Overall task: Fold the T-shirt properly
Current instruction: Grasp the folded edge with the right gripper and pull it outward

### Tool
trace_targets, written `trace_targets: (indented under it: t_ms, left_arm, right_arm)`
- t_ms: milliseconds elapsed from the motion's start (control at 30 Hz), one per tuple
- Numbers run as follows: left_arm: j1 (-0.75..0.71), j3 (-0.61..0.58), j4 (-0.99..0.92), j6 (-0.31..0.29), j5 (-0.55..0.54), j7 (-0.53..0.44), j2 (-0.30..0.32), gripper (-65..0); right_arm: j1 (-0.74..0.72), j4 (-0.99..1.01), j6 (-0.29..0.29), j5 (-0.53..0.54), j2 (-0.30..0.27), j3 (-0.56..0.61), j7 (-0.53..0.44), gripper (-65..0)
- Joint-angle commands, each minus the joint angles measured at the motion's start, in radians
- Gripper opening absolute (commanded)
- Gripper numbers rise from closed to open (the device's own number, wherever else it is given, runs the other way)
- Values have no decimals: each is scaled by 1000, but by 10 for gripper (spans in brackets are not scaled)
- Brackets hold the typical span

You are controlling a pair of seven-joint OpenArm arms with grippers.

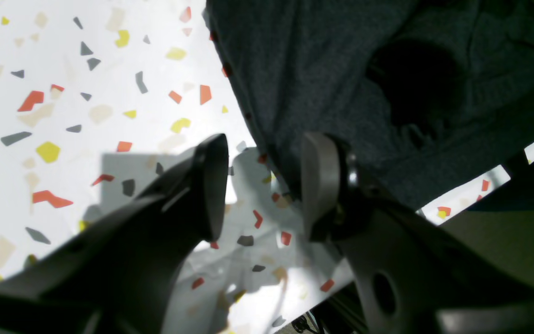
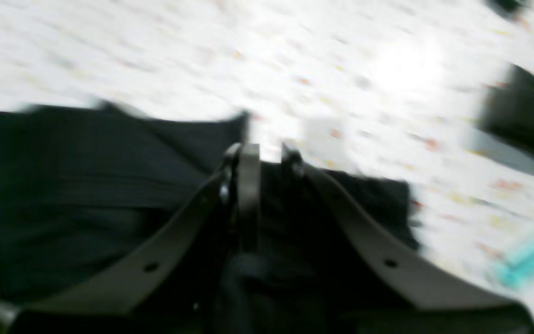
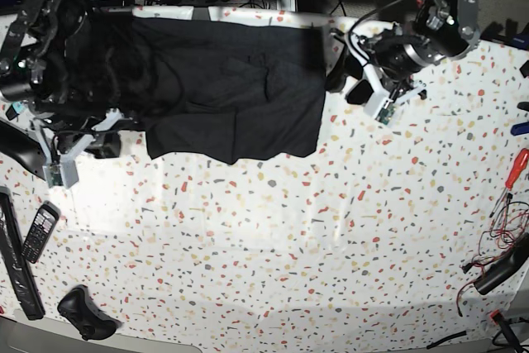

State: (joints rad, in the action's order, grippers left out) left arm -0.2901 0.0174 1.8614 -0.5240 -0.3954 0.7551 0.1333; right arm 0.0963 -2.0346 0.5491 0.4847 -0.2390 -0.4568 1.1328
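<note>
Probably the limp, light black fabric T-shirt [image 3: 223,88] handles best pinched at hem corners; left gripper [image 1: 264,185] gapes empty, right gripper [image 2: 264,155] barely parted, hold unclear.

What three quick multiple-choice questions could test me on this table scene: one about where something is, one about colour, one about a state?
1. Where does the T-shirt lie on the table in the base view?
A. far edge
B. near edge
C. middle

2. What colour is the T-shirt?
A. white
B. black
C. red

3. How does the left gripper stand?
A. clamped on cloth
B. holding a phone
C. open, holding nothing

Answers: 1 A, the cloth spreads along the top of the base view. 2 B, it is dark in every view. 3 C, speckled tabletop shows between its fingers.
</note>
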Motion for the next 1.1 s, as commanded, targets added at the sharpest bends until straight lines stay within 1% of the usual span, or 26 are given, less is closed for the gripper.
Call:
trace_targets:
  t_ms: [0,67,100,167,233,300,433,500,600,733,867,1000,1067]
  left_arm:
    - [8,2,19,-1,-13,-24,3,-405]
    - [8,2,19,-1,-13,-24,3,-405]
    - [8,2,19,-1,-13,-24,3,-405]
    - [8,2,19,-1,-13,-24,3,-405]
    - [8,2,19,-1,-14,-24,3,-405]
    - [8,2,19,0,-13,-24,3,-405]
    - [7,2,19,0,-14,-23,3,-405]
    - [7,2,19,0,-13,-20,3,-405]
    - [7,2,19,0,-14,-8,3,-405]
    - [7,2,19,0,-17,11,3,-405]
    - [7,2,19,0,-17,15,3,-405]
    - [7,2,19,0,-17,15,3,-405]
    - [7,2,19,0,-17,14,3,-405]
  right_arm:
    - [-13,-21,23,69,-10,1,-17,-567]
    - [-13,-21,46,165,-6,15,-17,-567]
    - [-13,-21,54,186,-7,29,-17,-565]
    - [-13,-21,65,187,-7,74,-17,-528]
    - [-13,-21,82,156,-7,137,-17,-463]
    - [-13,-21,93,116,-7,214,-17,-426]
    - [-13,-21,95,5,-7,385,-18,-425]
    - [-13,-20,95,-68,-7,462,-17,-425]
    - [-13,-19,92,-160,-7,545,-18,-425]
    - [-13,-16,79,-198,-7,596,-19,-425]
    - [-13,5,79,-199,-8,594,-18,-425]
    - [-23,86,77,-249,-8,595,-34,-425]
    - [-43,127,71,-249,-8,595,-50,-425]
